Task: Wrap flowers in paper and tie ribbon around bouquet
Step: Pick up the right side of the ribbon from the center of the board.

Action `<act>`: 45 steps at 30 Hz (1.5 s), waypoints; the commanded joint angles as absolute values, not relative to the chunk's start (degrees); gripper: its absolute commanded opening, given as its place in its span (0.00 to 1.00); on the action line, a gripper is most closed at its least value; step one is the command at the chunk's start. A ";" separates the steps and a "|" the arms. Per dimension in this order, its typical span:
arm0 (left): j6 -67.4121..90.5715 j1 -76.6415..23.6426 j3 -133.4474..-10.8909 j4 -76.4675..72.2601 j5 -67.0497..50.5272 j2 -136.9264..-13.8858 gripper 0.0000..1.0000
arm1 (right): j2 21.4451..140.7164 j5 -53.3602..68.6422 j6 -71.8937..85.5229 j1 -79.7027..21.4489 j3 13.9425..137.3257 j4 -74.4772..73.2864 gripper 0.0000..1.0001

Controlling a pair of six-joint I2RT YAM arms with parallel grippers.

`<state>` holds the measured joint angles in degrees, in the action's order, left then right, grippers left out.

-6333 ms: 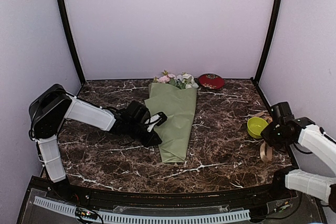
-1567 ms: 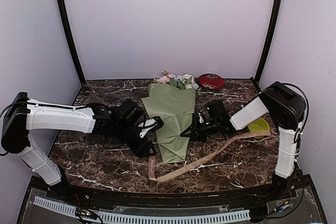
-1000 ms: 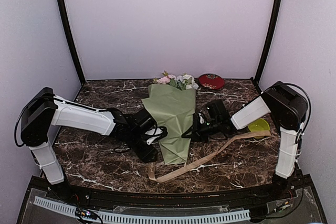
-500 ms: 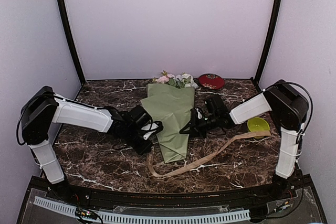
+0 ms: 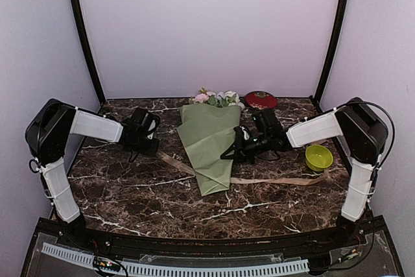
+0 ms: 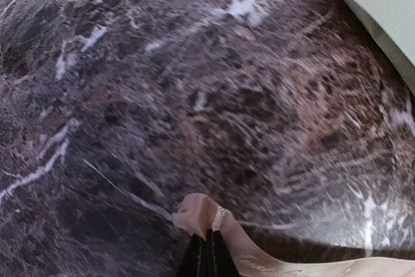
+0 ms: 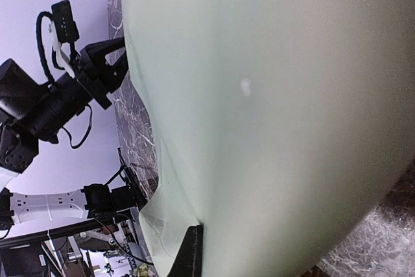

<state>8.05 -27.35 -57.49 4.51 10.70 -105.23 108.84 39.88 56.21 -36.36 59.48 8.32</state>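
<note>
Top: bouquet [image 5: 209,141] lying on marble table [image 5: 117,192], blooms at far end; ribbon [image 5: 279,180] passing under its narrow end.
Left wrist: left gripper [image 6: 207,254] pressed together, pinching ribbon end.
Right wrist: right gripper [image 7: 189,251] pinching bouquet's paper edge.

Dark marble tabletop [image 5: 259,199] w/ lilac walls [image 5: 207,30], black posts [image 5: 85,37].

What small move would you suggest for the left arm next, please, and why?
Probably keep pulling the ribbon under the bouquet toward the left. The left gripper is shut on the ribbon left of the bouquet, the ribbon runs underneath it, and the right gripper pins its right edge.
</note>
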 commanded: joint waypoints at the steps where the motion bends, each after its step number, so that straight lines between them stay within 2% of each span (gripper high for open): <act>1: 9.38 -20.51 -60.29 4.87 12.07 -107.96 0.00 | 105.60 39.92 55.26 -36.36 60.45 8.16 0.00; 12: 6.84 -10.16 -78.11 10.25 17.96 -105.51 0.00 | 106.35 39.42 55.10 -36.52 56.96 9.58 0.00; 16: 4.30 -8.24 -77.69 8.06 18.17 -100.46 0.00 | 107.93 39.73 54.76 -36.52 56.53 10.17 0.00; 24: -1.84 -7.25 -78.51 8.69 27.74 -92.30 0.00 | 110.22 40.21 53.72 -36.50 56.42 10.21 0.00; 36: -3.73 -7.43 -84.20 8.93 25.56 -82.85 0.00 | 113.15 40.52 53.00 -36.64 57.14 10.12 0.00; 39: -4.25 -10.45 -85.41 9.67 21.43 -82.75 0.00 | 113.65 40.52 52.89 -36.64 57.37 10.04 0.00; 42: -8.14 -19.23 -84.73 7.81 19.03 -83.31 0.00 | 114.22 40.44 52.83 -36.69 57.39 9.97 0.00; 45: -7.17 -25.73 -85.79 7.95 10.81 -86.35 0.00 | 114.47 40.34 52.84 -36.67 57.14 10.01 0.00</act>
